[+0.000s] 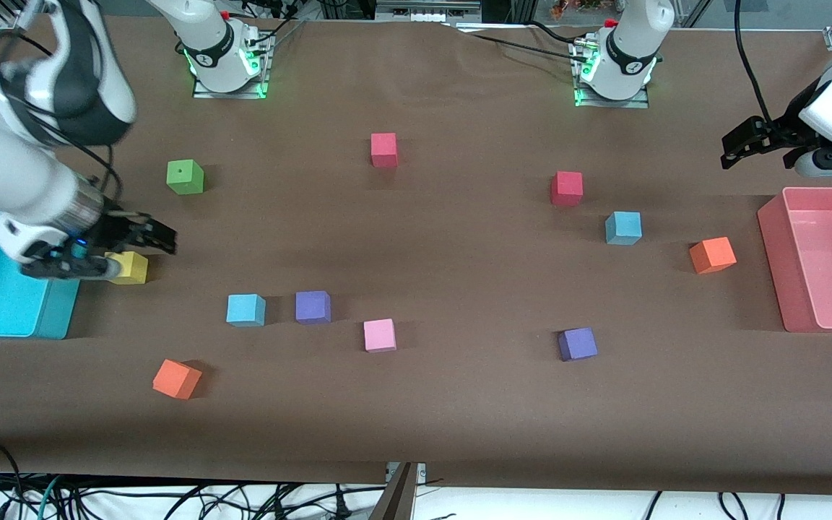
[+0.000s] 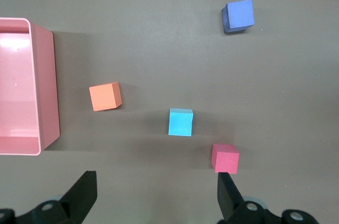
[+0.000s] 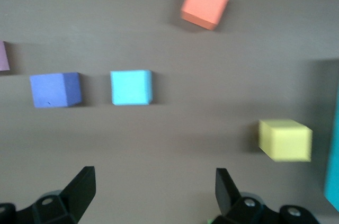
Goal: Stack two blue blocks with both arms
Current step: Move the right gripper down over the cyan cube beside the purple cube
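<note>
Blue blocks [image 1: 245,310] [image 1: 623,227]: two, well apart; two purple cubes [image 1: 313,307] [image 1: 577,344].

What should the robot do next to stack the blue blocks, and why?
Probably bring the open right gripper from beside the yellow cube over the nearby blue block. Neither blue block is held, and the open left gripper hangs farther from its blue block.
</note>
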You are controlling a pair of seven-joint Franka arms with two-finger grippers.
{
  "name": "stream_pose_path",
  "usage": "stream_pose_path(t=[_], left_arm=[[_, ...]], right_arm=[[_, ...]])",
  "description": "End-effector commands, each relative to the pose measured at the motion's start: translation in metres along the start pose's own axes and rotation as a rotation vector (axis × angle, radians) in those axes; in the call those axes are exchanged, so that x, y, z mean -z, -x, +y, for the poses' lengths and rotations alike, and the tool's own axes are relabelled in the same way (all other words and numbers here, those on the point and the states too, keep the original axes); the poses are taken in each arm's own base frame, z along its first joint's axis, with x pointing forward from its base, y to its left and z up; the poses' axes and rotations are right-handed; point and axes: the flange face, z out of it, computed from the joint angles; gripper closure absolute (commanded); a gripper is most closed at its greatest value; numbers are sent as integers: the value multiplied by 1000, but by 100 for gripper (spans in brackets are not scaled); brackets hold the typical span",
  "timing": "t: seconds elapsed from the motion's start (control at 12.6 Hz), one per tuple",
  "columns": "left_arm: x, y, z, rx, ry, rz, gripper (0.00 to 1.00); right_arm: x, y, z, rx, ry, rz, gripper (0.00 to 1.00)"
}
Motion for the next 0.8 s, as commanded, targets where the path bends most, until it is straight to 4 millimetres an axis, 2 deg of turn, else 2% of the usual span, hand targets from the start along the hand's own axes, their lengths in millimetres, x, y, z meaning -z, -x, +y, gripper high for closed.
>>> stream_pose_path(t=[0.0,0.16,0.32,0.48,0.72], left_arm=[[4,0,-1,0,-27,-4,0],[4,0,-1,0,-25,-4,0],[4,0,-1,1,-25,-6,0],[4,0,-1,0,-25,-9,0],[3,-1,-1,0,-26,-10,0]], right_arm=[[-48,-25,-27,34,0,-15,0],[-88,-35,-41,52,-5,-6,0],[-126,-43,-41,54,-7,12,0],[-165,-45,-51,69,-11,24,0],[-203,-43,-52,80,-11,16,0]])
